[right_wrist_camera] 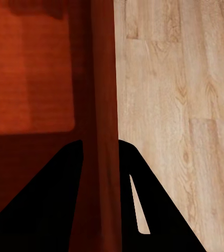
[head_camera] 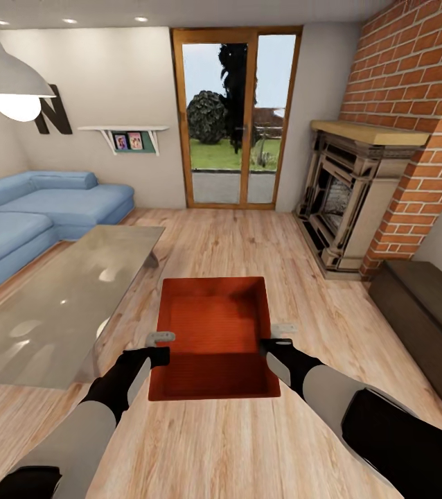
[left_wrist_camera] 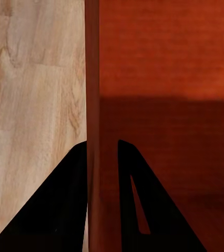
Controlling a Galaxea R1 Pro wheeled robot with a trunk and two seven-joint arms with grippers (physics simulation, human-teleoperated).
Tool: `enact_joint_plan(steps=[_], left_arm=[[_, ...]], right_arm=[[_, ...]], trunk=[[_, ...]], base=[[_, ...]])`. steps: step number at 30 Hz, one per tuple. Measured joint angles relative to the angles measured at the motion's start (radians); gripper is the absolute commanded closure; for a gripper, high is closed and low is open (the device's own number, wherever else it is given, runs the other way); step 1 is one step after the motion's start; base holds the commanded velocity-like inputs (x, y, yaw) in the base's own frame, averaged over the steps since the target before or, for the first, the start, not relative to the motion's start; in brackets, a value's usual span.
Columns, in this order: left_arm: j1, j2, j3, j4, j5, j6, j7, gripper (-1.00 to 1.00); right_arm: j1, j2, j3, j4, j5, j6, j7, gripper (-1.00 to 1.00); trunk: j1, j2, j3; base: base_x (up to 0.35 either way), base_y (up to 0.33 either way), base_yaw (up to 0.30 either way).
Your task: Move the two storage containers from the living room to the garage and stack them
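In the living room, one orange-red storage container (head_camera: 214,326) sits open-topped straight ahead of me over the light wood planks; I cannot tell whether it touches them. My left gripper (head_camera: 160,348) is shut on its left wall and my right gripper (head_camera: 276,337) on its right wall. The left wrist view has the left gripper (left_wrist_camera: 102,143) straddling the thin wall, with the container's ribbed inside (left_wrist_camera: 170,63) to one side. My right gripper (right_wrist_camera: 100,140) clamps the opposite wall of the container (right_wrist_camera: 33,68) in the right wrist view.
A glass-topped table (head_camera: 62,305) stands close on the left, with the blue sofa (head_camera: 27,215) behind it. The brick fireplace (head_camera: 349,201) and a dark low bench (head_camera: 429,312) line the right side. Glazed patio doors (head_camera: 235,118) are straight ahead. A pendant lamp (head_camera: 6,76) hangs upper left.
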Motion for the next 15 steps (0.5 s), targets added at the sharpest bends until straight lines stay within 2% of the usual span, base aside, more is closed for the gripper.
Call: enact_joint_plan(steps=[15], left_arm=[[0.0, 0.0, 0.001, 0.001, 0.0, 0.0, 0.0, 1.0]], right_arm=[[0.0, 0.0, 0.001, 0.0, 0.0, 0.001, 0.0, 1.0]], trunk=[[0.0, 0.0, 0.024]], base=[[0.0, 0.0, 0.0]])
